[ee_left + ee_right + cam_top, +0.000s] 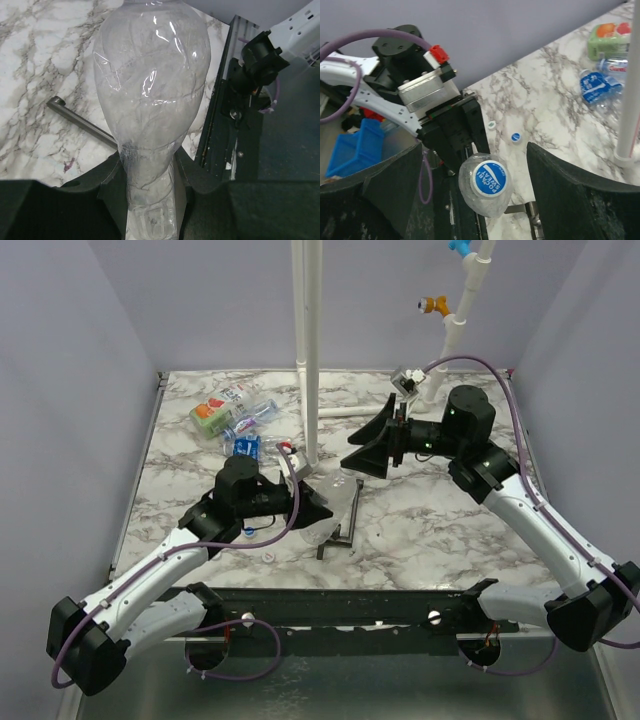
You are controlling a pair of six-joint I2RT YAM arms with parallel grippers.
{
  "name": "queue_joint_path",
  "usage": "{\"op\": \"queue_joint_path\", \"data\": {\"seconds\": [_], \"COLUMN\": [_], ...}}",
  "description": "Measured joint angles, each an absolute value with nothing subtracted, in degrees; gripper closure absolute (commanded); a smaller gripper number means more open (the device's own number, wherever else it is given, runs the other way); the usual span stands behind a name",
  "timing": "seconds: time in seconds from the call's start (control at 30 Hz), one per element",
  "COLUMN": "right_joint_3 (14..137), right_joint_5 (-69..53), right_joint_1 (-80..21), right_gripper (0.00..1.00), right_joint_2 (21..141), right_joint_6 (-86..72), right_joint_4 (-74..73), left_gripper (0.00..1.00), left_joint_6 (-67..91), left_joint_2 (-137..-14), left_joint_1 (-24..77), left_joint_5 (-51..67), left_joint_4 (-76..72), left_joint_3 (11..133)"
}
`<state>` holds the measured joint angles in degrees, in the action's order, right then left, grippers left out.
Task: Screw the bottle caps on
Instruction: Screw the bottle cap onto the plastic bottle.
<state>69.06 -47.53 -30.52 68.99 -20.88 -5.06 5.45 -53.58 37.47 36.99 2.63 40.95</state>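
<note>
Marbled tabletop (35,60), pale lavender-grey walls. Left gripper (150,200) clamped narrow on the body of a clear, thin-walled bottle (150,85), whose blue cap (490,178) reads "POCARI SWEAT" and faces the right gripper (372,438), jaws wide and empty, short of it. Judged light, soft, crush-prone, slick: take the cap by its rim, not the body; two loose caps (516,136) lie on the table beyond, labels on the far bottles (235,418) unreadable.

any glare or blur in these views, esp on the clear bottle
Left wrist: white glare streaks on the clear bottle, the marble table hazy through it. Right wrist: its blue cap reads sharp, the near fingers dark with little detail. Top external: even light, soft shadows.
</note>
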Motion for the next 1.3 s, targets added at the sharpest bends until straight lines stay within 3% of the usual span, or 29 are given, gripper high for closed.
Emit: {"op": "queue_joint_path", "data": {"seconds": [0.4,0.63,0.93,1.17,1.3], "right_joint_3": [64.7,63.6,63.1,62.5,62.5], "right_joint_5": [-54.8,-55.1,-54.8,-52.6,-49.6], "right_joint_1": [-30.5,-30.5,-30.5,-30.3,-30.3], "right_gripper": [0.26,0.43,0.57,0.77,0.81], "right_joint_2": [69.0,69.0,68.8,68.5,68.4], "right_joint_6": [-23.5,-24.1,-24.9,-25.5,-25.5], "right_joint_4": [1.8,2.5,2.9,2.7,1.0], "left_gripper": [1.00,1.00,1.00,1.00,1.00], "left_joint_6": [9.3,10.1,10.7,10.7,10.6], "left_joint_2": [-52.8,-52.8,-53.5,-54.3,-54.9], "left_joint_1": [37.1,37.0,36.8,36.8,36.9], "left_joint_5": [41.5,42.1,42.5,42.2,39.5], "left_joint_4": [-1.2,-2.5,-3.4,-4.2,-4.4], "left_joint_3": [39.4,39.4,39.4,39.4,39.4]}}
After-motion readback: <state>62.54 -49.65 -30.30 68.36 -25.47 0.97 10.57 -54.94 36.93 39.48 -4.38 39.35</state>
